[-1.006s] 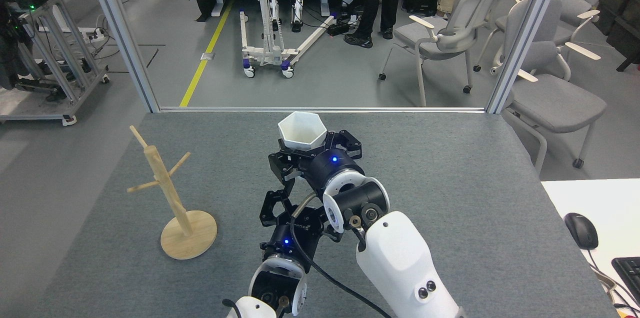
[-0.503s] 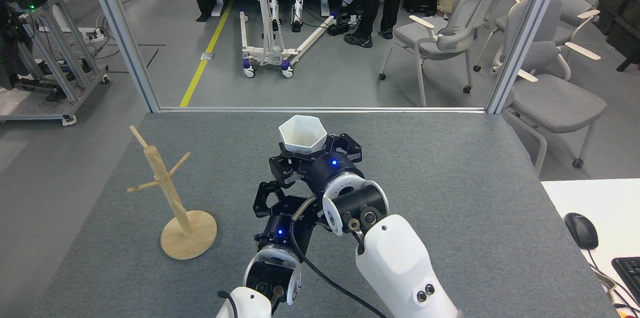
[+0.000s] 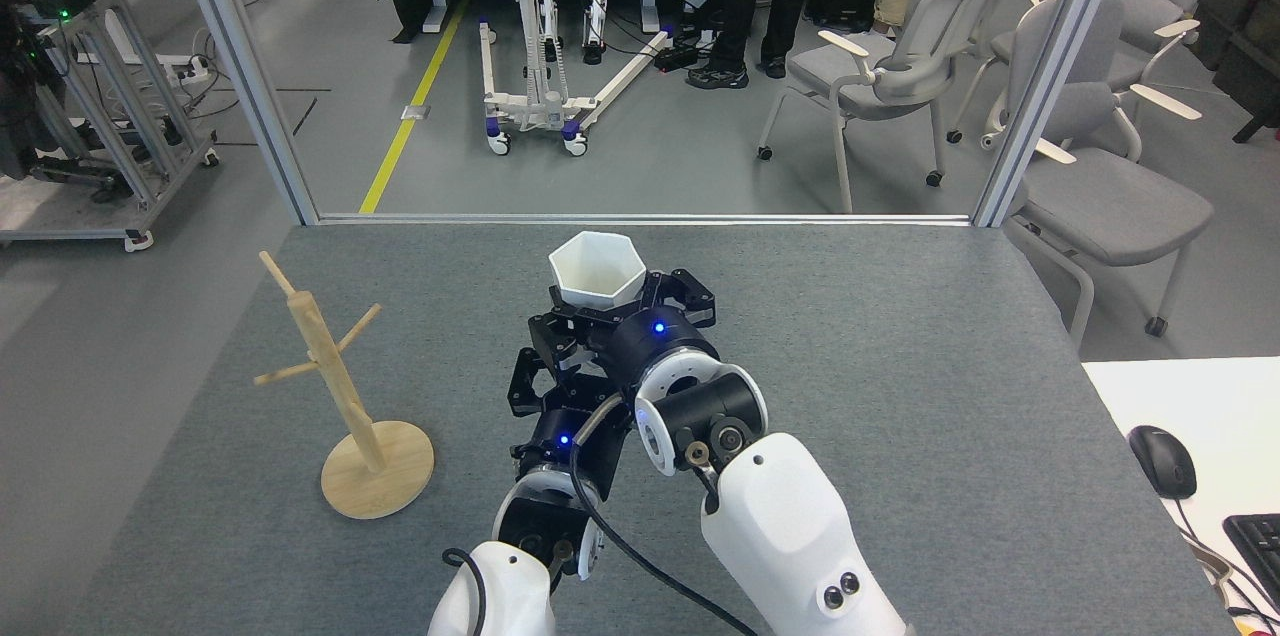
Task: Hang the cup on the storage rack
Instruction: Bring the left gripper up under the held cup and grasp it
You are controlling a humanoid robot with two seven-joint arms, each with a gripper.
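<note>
The right end effector (image 3: 612, 316), gripping the white faceted hexagonal-rimmed cup (image 3: 597, 270), has shifted slightly left toward the light wooden storage rack (image 3: 335, 381), while the left end effector (image 3: 540, 381), whose state I cannot tell, has risen just beneath it.

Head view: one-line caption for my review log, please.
Right gripper holds the white cup upright above the grey table; the wooden storage rack stands apart to the left.

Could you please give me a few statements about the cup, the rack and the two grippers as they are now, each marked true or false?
1. The cup is hanging on a peg of the storage rack. False: it is at the right gripper, apart from the rack.
2. The rack stands upright on the grey table. True.
3. The cup's opening faces up. True.
4. The rack is right of the cup. False: it is left.
5. The left gripper holds the rack. False: it is near the right gripper, clear of the rack.
</note>
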